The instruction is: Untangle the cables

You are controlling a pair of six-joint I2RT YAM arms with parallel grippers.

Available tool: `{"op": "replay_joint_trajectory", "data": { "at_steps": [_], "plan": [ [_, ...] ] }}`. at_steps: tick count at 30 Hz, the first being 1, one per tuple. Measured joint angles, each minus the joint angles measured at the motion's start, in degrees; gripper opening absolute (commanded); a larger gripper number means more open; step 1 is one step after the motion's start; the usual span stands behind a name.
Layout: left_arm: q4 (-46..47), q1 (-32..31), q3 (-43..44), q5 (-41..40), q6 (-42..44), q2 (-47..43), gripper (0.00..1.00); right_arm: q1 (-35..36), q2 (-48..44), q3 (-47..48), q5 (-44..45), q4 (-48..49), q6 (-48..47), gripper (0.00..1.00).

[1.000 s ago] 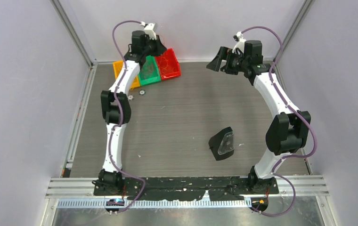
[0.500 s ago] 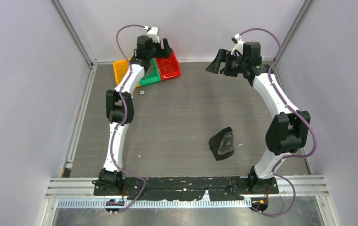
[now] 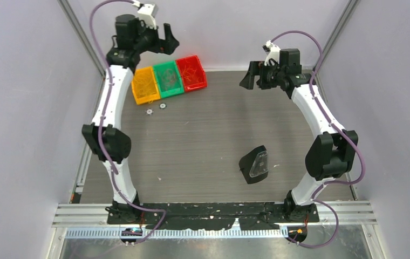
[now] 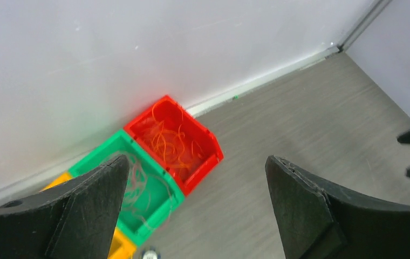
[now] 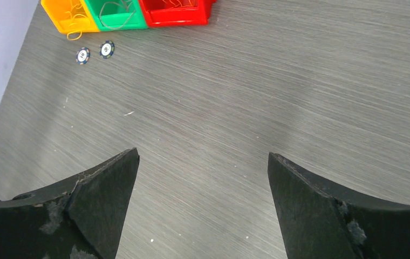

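The table top is matt grey with a fine, straight wood-grain texture. The red bin and green bin are smooth moulded plastic with a slight gloss. The cables in the red bin are thin, smooth strands. The left gripper has jaws of matt black plastic with a fine grain. Those of the right gripper show pale scuffs at the edges. The rail at the near table edge is bare ribbed metal.

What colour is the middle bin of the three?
Green. The middle bin sits between the orange bin and red bin; clearest in top external view.
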Motion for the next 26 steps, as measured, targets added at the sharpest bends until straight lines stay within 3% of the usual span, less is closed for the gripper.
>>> {"op": "replay_joint_trajectory", "data": {
  "at_steps": [6, 12, 18, 26],
  "plan": [
    [-17.09, 4.26, -0.13, 3.58, 2.71, -7.30, 1.00, -0.52, -5.03, 0.04, 5.31, -2.89, -5.79, 0.95],
    [-29.29, 5.35, -15.30, 1.92, 7.34, -14.40, 1.00, -4.15, -16.90, -6.75, 11.85, -3.74, -10.29, 0.95],
    [-30.75, 5.60, -35.65, -1.66, 9.35, -22.56, 1.00, -11.41, -26.58, -21.35, 16.11, -5.55, -14.03, 0.95],
    [-30.27, 5.66, -42.88, -5.64, 8.90, -27.21, 0.99, -13.33, -27.08, -31.17, 19.26, -9.42, -19.15, 0.95]
  ]
}}
